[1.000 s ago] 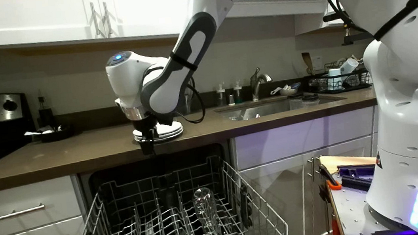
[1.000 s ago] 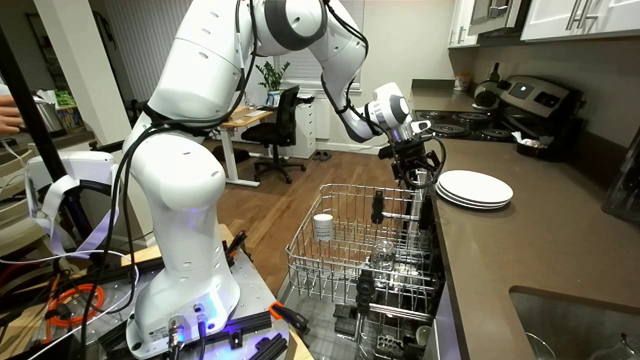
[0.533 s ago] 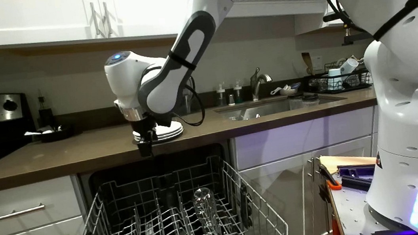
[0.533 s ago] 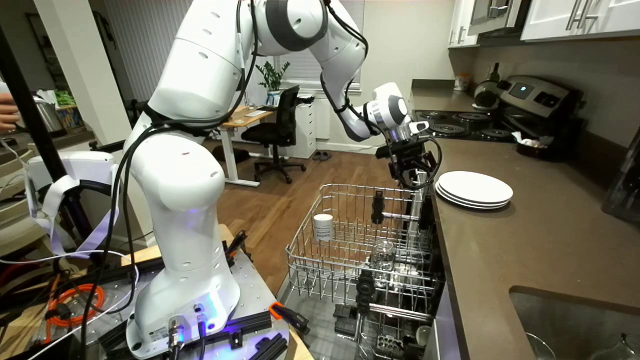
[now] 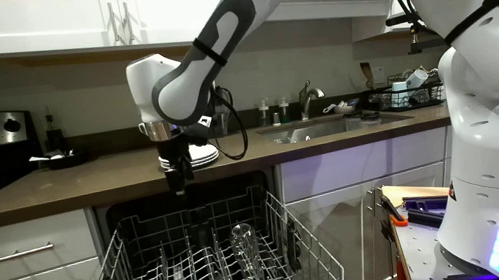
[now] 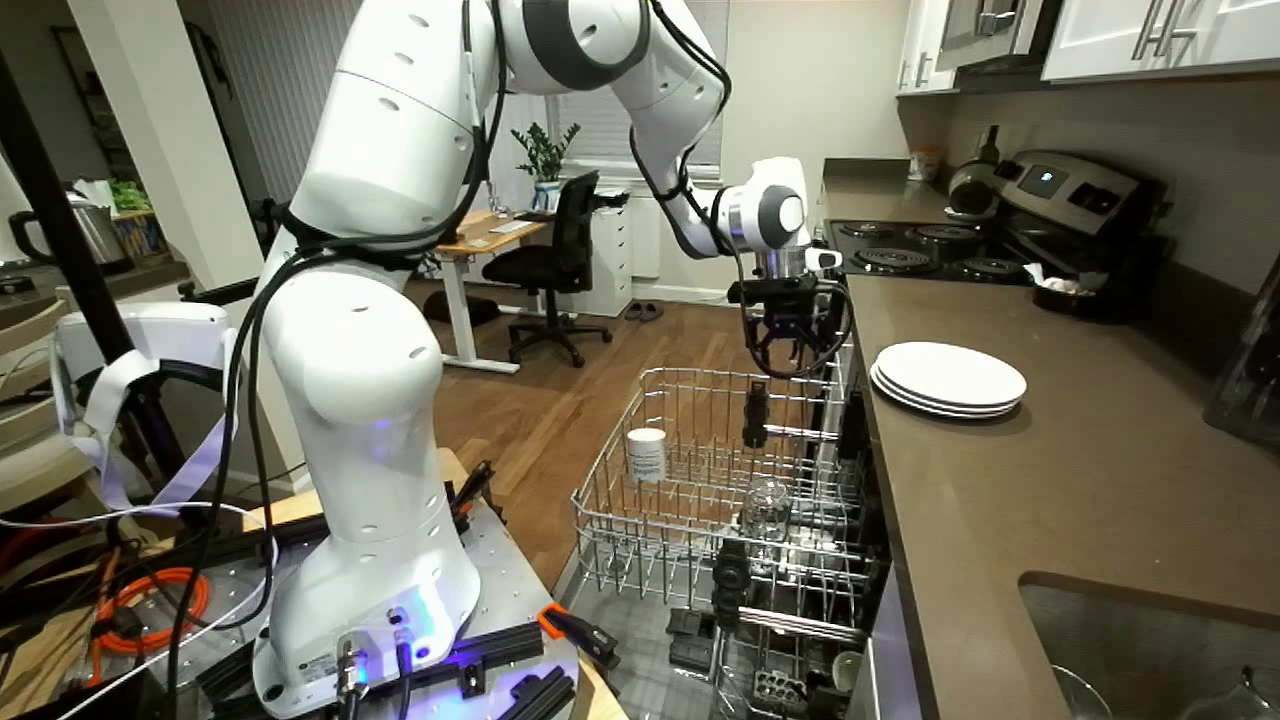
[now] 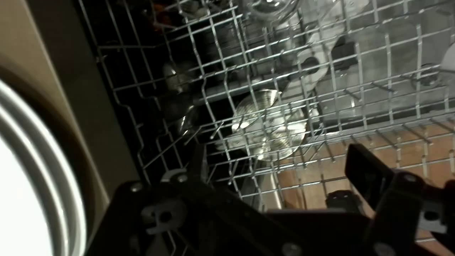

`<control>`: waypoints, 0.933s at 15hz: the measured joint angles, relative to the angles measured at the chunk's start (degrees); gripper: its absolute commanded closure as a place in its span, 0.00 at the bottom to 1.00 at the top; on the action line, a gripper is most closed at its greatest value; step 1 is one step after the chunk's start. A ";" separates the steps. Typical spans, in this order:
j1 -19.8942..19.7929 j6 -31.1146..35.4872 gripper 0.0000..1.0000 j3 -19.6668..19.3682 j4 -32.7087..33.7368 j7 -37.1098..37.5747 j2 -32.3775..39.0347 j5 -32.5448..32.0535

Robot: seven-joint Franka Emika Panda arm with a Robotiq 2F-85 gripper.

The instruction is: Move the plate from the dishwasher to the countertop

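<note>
Stacked white plates (image 5: 203, 152) lie flat on the brown countertop (image 5: 92, 176), near its front edge; the stack also shows in an exterior view (image 6: 950, 375) and at the lower left of the wrist view (image 7: 21, 199). The dishwasher's wire rack (image 5: 304, 232) is pulled out below the counter; it also shows in an exterior view (image 6: 700, 372) and the wrist view (image 7: 227, 73). My gripper (image 7: 279, 156) points down over the rack's counter-side end, beside the plates and apart from them. Its fingers are spread with nothing between them. In both exterior views the gripper (image 5: 178, 182) (image 6: 795, 345) is dark and small.
A clear glass (image 5: 244, 245) and a white cup (image 6: 646, 455) stand in the rack. The sink (image 5: 324, 128) is set into the counter, with a faucet (image 5: 309, 99) behind it. A black bowl (image 5: 66, 160) and the stove (image 6: 920, 262) lie beyond the plates.
My gripper has turned from tilted to nearly vertical and shifted away from the plates toward the rack. The plates have not moved. A hand at an exterior view's edge has left view.
</note>
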 measured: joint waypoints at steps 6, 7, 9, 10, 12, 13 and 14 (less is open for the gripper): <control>-1.28 -13.12 0.00 2.61 -9.96 -5.83 -14.33 7.85; -1.38 -15.39 0.00 2.65 -11.46 -6.76 -17.02 9.20; -1.71 -19.70 0.00 2.67 -14.06 -9.08 -22.03 11.92; -1.83 -21.30 0.00 2.60 -15.22 -10.06 -24.21 13.01; -1.88 -22.44 0.00 2.46 -17.14 -10.89 -27.39 13.88; -1.88 -22.46 0.00 2.46 -17.72 -10.92 -28.10 13.91; -1.88 -22.46 0.00 2.46 -18.01 -10.93 -28.28 13.91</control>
